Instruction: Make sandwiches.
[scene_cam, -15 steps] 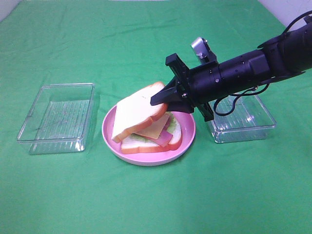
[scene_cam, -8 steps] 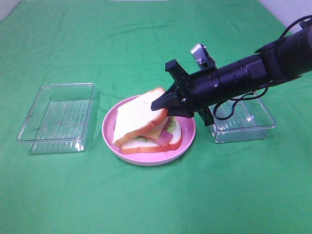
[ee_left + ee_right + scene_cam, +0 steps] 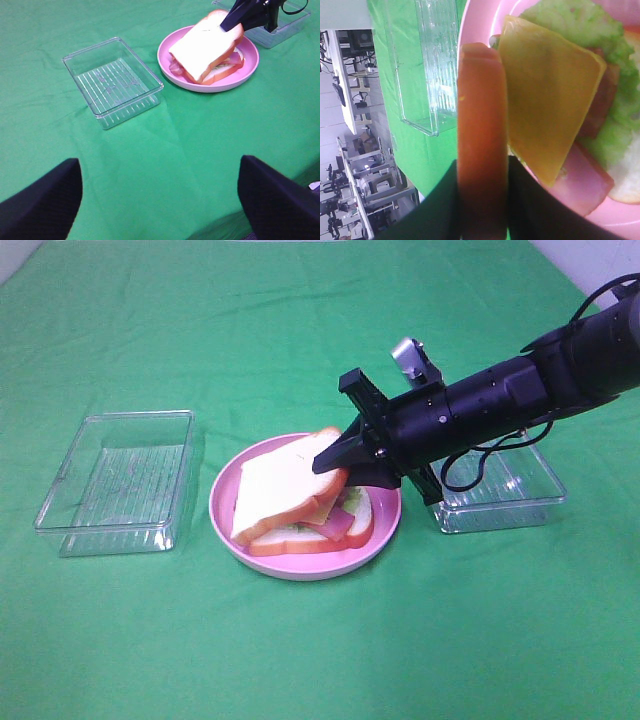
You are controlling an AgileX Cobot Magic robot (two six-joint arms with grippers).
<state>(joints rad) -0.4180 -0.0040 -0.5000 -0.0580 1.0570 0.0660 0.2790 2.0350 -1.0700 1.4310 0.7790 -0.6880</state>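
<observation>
Bread slice (image 3: 285,485) pinched edge-on (crust side) in right pincer (image 3: 330,457), tilted over cheese (image 3: 545,100)

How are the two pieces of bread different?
The top bread slice is tilted, one edge pinched by the right gripper; the bottom bread slice lies flat on the pink plate. The top one shows fully; the bottom one is mostly covered. Both have orange crusts.
</observation>
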